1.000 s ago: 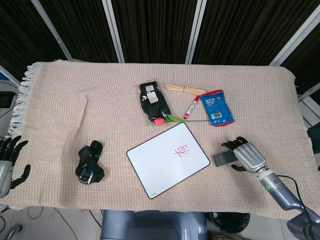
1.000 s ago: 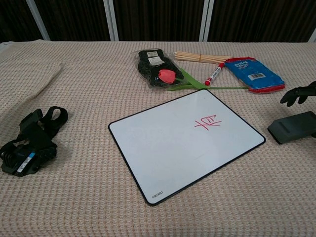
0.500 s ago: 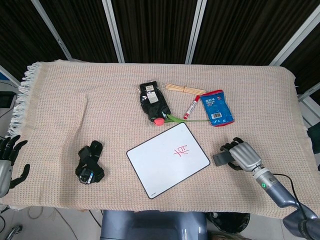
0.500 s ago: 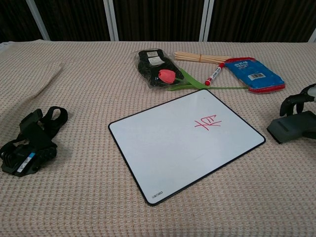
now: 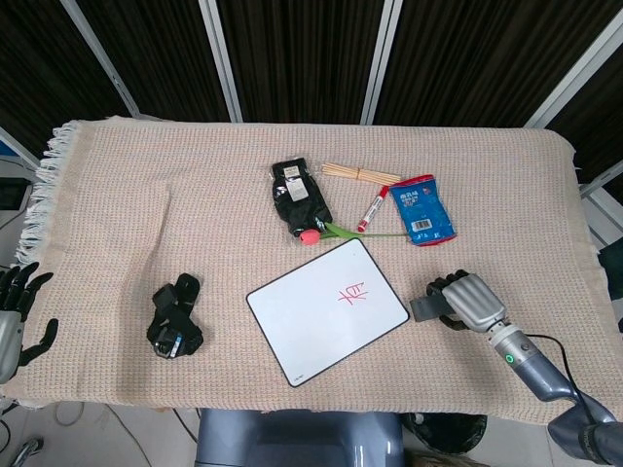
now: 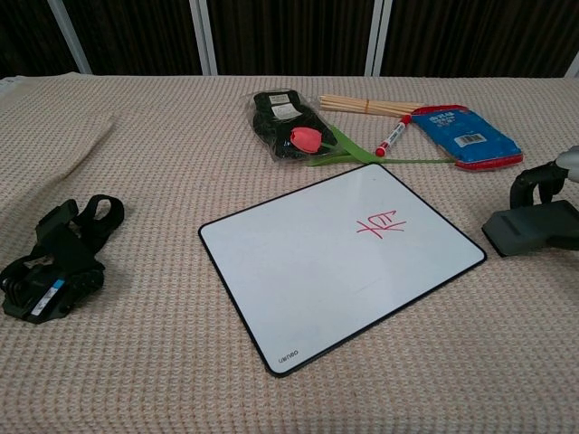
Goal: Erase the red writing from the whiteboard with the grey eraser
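Note:
The whiteboard (image 5: pixel 311 321) lies flat at the table's front centre, tilted, with red writing (image 5: pixel 352 293) near its right corner. The same board (image 6: pixel 298 271) and writing (image 6: pixel 381 223) show in the chest view. Just right of the board lies the grey eraser (image 5: pixel 425 309) on the cloth. My right hand (image 5: pixel 471 303) is curled over it, gripping it. In the chest view the eraser (image 6: pixel 529 229) sits at the right edge with dark fingers (image 6: pixel 532 181) bent down behind it. My left hand (image 5: pixel 18 321) hangs off the table's front left corner, fingers spread, holding nothing.
A black strap bundle (image 5: pixel 175 317) lies left of the board. Behind the board are a black packet (image 5: pixel 300 197), a red tulip (image 5: pixel 311 235), a red marker (image 5: pixel 371 207), wooden sticks (image 5: pixel 360 174) and a blue packet (image 5: pixel 423 209).
My right hand has closed down over the eraser, and the eraser has slid slightly left toward the board. The left hand has barely moved.

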{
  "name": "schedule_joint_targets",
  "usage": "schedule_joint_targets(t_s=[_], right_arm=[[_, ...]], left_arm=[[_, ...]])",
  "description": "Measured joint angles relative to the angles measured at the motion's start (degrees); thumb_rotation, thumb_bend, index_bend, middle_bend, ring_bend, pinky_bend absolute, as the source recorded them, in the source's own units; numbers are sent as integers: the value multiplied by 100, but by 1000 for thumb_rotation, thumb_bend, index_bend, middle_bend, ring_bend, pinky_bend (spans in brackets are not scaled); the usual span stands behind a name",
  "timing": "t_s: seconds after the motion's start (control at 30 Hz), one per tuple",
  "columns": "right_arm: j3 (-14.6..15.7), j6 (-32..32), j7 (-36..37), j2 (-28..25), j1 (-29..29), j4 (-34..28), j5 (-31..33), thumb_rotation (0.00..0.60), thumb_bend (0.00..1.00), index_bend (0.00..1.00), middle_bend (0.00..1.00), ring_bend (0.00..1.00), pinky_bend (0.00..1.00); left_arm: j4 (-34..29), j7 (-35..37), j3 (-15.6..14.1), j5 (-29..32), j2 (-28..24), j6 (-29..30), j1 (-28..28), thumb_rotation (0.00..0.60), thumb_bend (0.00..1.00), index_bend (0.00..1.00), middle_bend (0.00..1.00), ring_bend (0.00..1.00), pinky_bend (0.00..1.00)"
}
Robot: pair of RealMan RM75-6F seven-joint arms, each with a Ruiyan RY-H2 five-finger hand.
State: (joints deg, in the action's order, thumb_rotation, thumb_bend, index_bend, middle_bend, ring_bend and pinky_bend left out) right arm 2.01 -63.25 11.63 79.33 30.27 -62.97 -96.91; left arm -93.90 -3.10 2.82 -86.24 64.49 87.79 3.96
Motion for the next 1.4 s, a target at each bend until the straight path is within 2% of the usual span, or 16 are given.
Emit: schedule_joint_targets(t_s=[0.3,0.53,0.77,1.07,1.4], right_arm=[[-260,516,-358,-276,431,-837,233,600,443,453,466,506,373],[-637,1180,-1051,-137,876,-1280,782,600,438,453,470,509,373],[-985,1621,-1879,452,1249,-1248,1492,600,437,453,469,509,373],[-1257,1803,-2620,1025,1633,-1220,2042,600,437,453,469,508,373],[-1284,1800,-3294,1455,1837,-1123,2479,600,437,461,486,508,373]], left_arm=[[-38,39,11,25,-5,-1,-7,600,383,160,37,0,36],[-61,96,24,64,-28,-30,-4,600,383,161,37,0,36],[-68,108,1,33,-2,-44,-3,600,383,162,37,0,36],[-72,142,30,66,-9,-64,14,600,384,165,37,0,36],[-76,191,47,65,-23,-49,17,600,384,167,37,0,36]])
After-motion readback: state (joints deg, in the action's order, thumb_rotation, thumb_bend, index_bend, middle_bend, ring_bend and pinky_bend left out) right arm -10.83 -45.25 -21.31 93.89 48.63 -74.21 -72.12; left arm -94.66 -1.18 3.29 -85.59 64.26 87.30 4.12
